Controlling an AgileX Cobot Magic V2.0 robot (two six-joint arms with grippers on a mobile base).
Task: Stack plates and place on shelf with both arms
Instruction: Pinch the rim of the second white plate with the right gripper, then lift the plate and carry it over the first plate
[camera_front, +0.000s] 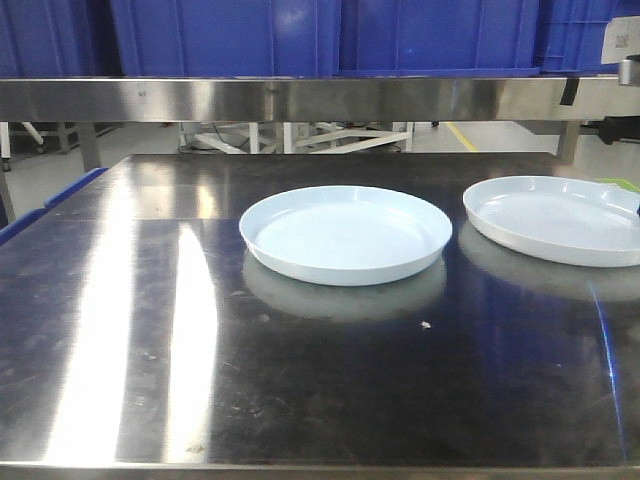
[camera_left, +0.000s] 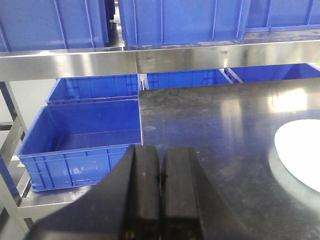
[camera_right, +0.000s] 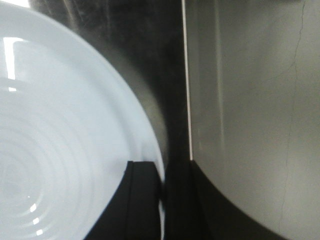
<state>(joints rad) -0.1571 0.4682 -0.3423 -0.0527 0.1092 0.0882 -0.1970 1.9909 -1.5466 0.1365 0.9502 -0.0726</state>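
Right claw (camera_right: 162, 172) straddles the right plate's (camera_right: 65, 125) outer rim, fingers nearly together and seemingly pinching it, though the view is dim. Left claw (camera_left: 160, 200) is pressed closed and empty. The middle plate (camera_left: 300, 155) lies to its right across bare table (camera_left: 200, 125), under the low shelf (camera_front: 300, 98).

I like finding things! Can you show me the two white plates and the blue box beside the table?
middle plate (camera_front: 345, 238): front view, on its flat bottom.
right plate (camera_front: 555, 218): front view, on its flat bottom.
blue box (camera_left: 95, 140): left wrist view, on its inside floor.
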